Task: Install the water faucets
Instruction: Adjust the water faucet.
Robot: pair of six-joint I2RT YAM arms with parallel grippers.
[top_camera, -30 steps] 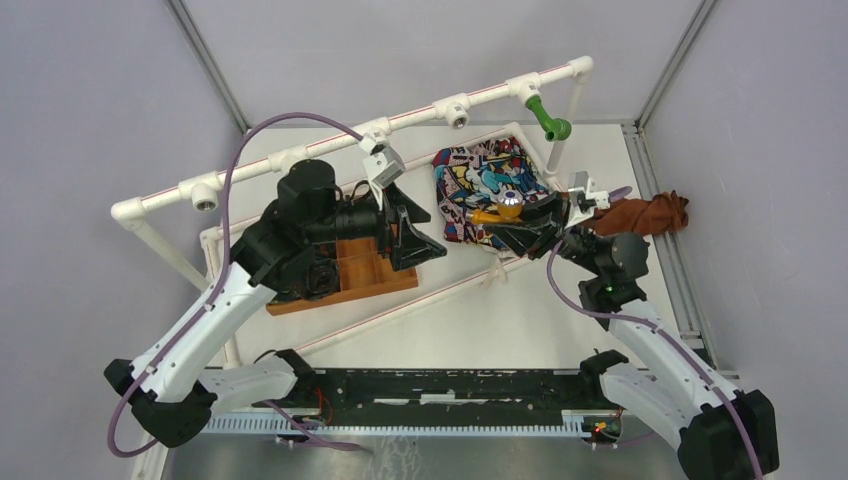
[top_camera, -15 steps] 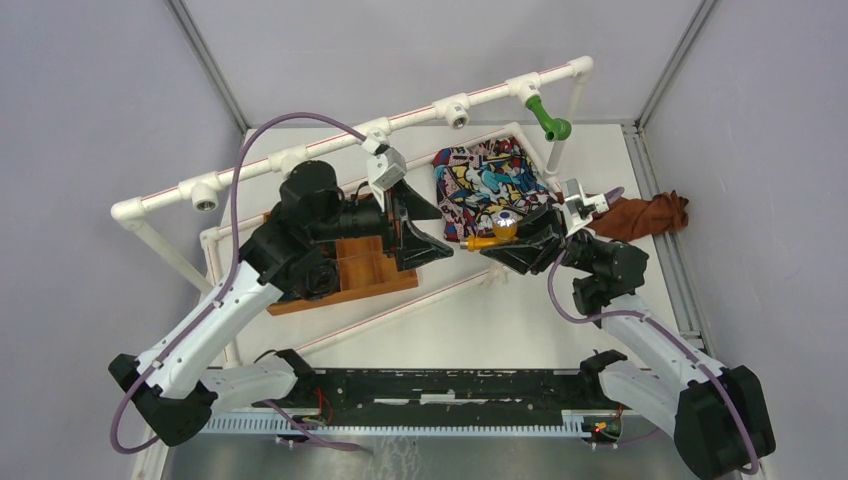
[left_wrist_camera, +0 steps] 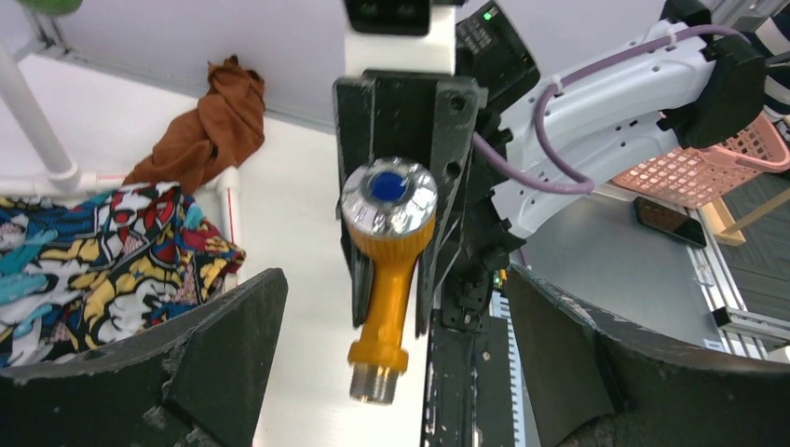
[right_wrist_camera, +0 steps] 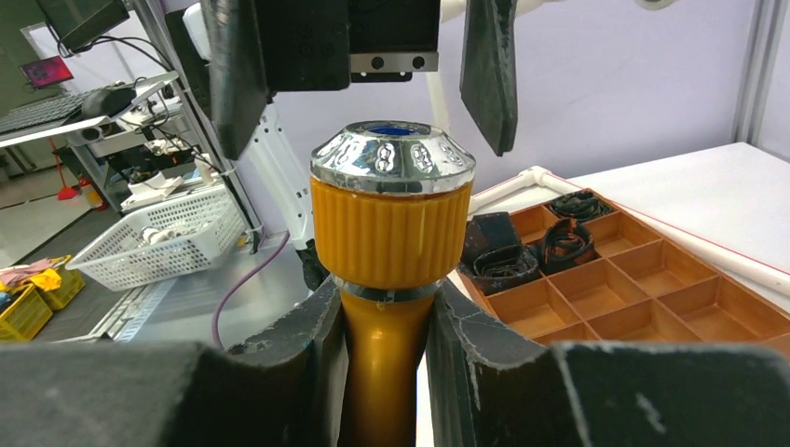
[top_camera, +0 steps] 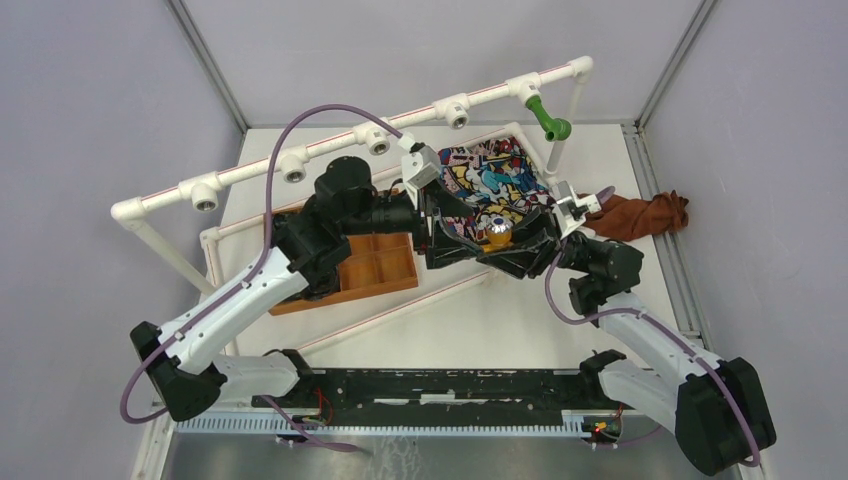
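My right claw (right_wrist_camera: 384, 321) clamped the ribbed, chrome-capped orange-yellow plastic faucet (right_wrist_camera: 391, 219) by its smooth neck; my left claw (left_wrist_camera: 393, 289) gaped wide facing it, gripping nothing.

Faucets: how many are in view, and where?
2. The green faucet hangs from the rightmost T-fitting on the white pipe rail; the orange faucet is clamped in the right gripper. Arms could hide others.

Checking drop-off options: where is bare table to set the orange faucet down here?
Bare table between the low diagonal pipe and the black front rail. Crowded by the patterned cloth, where the open left gripper faces the right gripper holding the orange-yellow faucet.
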